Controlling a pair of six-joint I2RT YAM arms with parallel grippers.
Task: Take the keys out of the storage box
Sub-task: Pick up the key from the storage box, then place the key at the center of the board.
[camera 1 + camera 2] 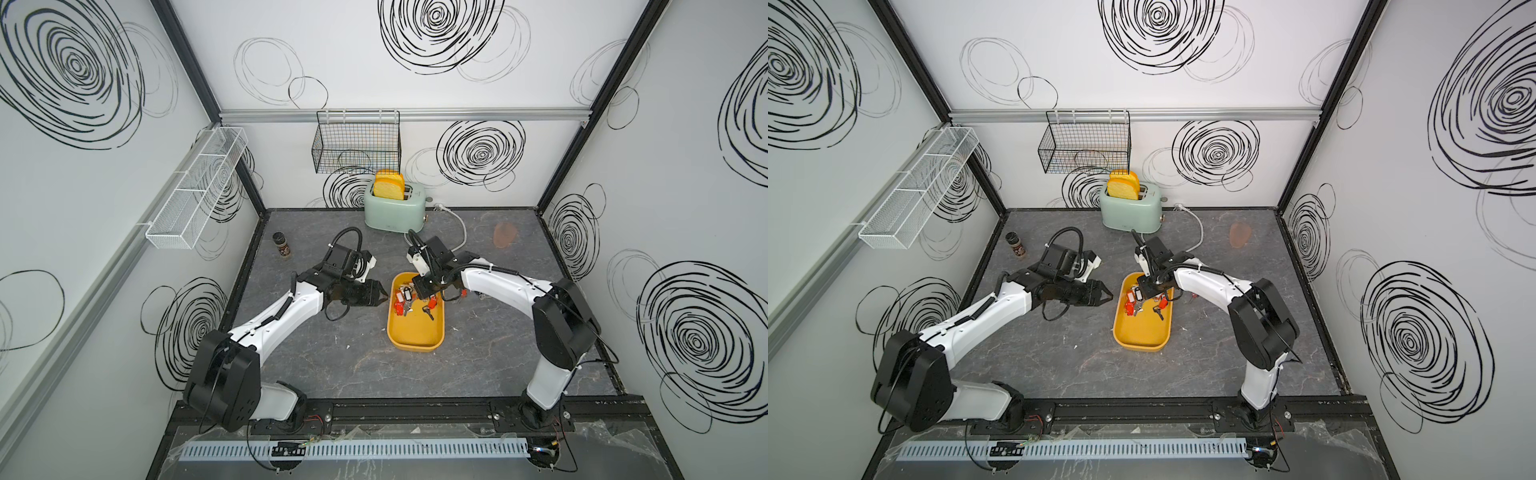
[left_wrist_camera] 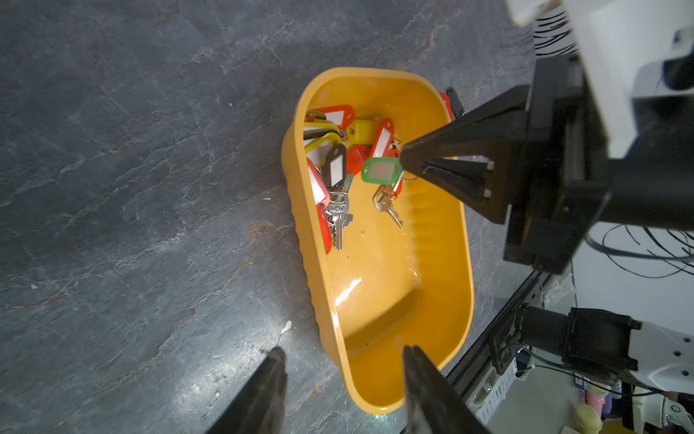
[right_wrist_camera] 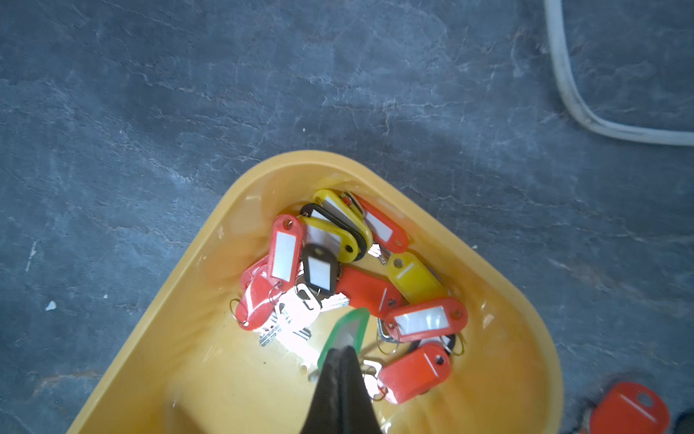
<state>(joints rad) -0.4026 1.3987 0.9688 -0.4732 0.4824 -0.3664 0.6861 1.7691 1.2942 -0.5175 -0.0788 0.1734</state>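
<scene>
Right end effector (image 3: 340, 353), jaws closed on the green-tagged key (image 2: 379, 171), over the far end of the storage box (image 1: 415, 347). The other keys (image 3: 338, 263) lie heaped at that end inside the box, which sits mid-counter (image 1: 353, 365). One red-tagged key (image 3: 631, 409) lies on the counter just outside the rim. Left end effector (image 1: 383, 298), jaws apart and empty, hangs beside the box's left wall.

1 storage box (image 1: 415, 332). keys (image 2: 338, 218) w/ 1 green tag (image 3: 347, 330), approx 4 blk tags (image 3: 319, 268), 3 yel tags (image 3: 413, 278), approx 7 red tags (image 3: 283, 251). 1 toaster (image 1: 392, 214), 2 toast slices (image 1: 388, 187), 1 jar (image 1: 281, 245), 2 baskets (image 1: 357, 143).
</scene>
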